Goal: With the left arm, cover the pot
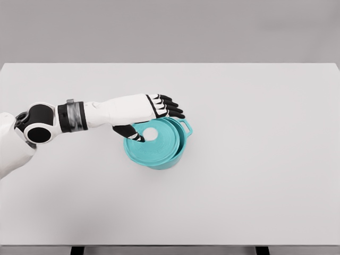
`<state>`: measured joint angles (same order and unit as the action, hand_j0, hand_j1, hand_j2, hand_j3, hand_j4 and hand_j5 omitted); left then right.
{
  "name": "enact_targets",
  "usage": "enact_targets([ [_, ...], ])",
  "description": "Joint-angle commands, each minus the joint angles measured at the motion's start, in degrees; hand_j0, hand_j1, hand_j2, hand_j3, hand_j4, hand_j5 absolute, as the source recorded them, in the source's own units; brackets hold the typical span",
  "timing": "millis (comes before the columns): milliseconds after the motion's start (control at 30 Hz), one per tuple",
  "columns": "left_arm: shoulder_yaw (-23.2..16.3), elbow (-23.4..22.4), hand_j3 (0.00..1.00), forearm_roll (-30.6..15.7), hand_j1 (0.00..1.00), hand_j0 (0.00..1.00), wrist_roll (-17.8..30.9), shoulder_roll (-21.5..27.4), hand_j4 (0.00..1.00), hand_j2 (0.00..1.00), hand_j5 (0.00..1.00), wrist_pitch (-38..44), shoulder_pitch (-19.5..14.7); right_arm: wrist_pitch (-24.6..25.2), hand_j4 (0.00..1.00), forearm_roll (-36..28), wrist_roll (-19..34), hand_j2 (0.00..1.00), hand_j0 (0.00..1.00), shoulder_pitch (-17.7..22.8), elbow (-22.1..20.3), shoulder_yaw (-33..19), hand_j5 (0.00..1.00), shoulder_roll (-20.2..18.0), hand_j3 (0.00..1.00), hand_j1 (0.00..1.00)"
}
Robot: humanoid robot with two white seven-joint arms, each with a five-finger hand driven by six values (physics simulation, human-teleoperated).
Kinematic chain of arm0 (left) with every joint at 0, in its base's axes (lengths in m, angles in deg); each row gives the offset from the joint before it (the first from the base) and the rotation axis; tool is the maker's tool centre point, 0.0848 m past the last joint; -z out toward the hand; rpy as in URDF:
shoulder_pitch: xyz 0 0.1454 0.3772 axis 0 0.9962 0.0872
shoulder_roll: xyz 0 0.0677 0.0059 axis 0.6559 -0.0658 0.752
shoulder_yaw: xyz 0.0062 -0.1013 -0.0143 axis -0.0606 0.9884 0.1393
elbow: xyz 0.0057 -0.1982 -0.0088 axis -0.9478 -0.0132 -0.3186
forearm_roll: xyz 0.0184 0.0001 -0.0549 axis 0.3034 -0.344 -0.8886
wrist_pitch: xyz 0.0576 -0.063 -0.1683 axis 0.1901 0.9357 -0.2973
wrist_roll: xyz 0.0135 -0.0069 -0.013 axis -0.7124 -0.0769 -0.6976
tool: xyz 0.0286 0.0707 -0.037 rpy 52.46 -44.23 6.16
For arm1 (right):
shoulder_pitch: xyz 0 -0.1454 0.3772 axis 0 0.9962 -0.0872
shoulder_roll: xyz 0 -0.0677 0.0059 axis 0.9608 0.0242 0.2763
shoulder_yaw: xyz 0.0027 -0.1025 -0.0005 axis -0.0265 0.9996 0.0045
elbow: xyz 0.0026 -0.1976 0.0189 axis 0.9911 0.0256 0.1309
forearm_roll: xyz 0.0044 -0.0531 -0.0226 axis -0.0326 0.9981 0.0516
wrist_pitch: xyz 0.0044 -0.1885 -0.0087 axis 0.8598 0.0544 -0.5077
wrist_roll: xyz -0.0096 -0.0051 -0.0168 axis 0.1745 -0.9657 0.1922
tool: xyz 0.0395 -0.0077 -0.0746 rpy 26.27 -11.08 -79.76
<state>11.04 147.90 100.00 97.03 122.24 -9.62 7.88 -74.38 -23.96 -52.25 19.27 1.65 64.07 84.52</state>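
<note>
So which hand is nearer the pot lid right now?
Left. The left hand is over the teal lid, thumb on it; the right hand is not in view.

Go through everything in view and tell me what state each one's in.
Lid: on the pot, shifted toward its left, not seated square.
Pot: upright on the table, mostly covered.
Left hand: above the lid, fingers extended, thumb at the lid.
Right arm: out of view.
</note>
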Motion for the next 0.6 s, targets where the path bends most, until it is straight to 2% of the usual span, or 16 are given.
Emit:
enact_targets([
  [0, 0.2, 0.0, 1.0, -0.4, 1.0, 1.0, -0.1, 0.2, 1.0, 1.0, 1.0, 0.1, 0.0, 0.0, 1.0, 0.0, 0.0, 1.0, 1.0, 0.0, 0.0, 0.0, 1.0, 0.0, 1.0, 1.0],
  [567, 0.3, 1.3, 1.0, -0.4, 1.0, 1.0, 0.0, 1.1, 1.0, 1.0, 1.0, 0.1, -0.2, 0.0, 1.0, 0.0, 0.0, 1.0, 1.0, 0.0, 0.0, 0.0, 1.0, 0.0, 1.0, 1.0],
])
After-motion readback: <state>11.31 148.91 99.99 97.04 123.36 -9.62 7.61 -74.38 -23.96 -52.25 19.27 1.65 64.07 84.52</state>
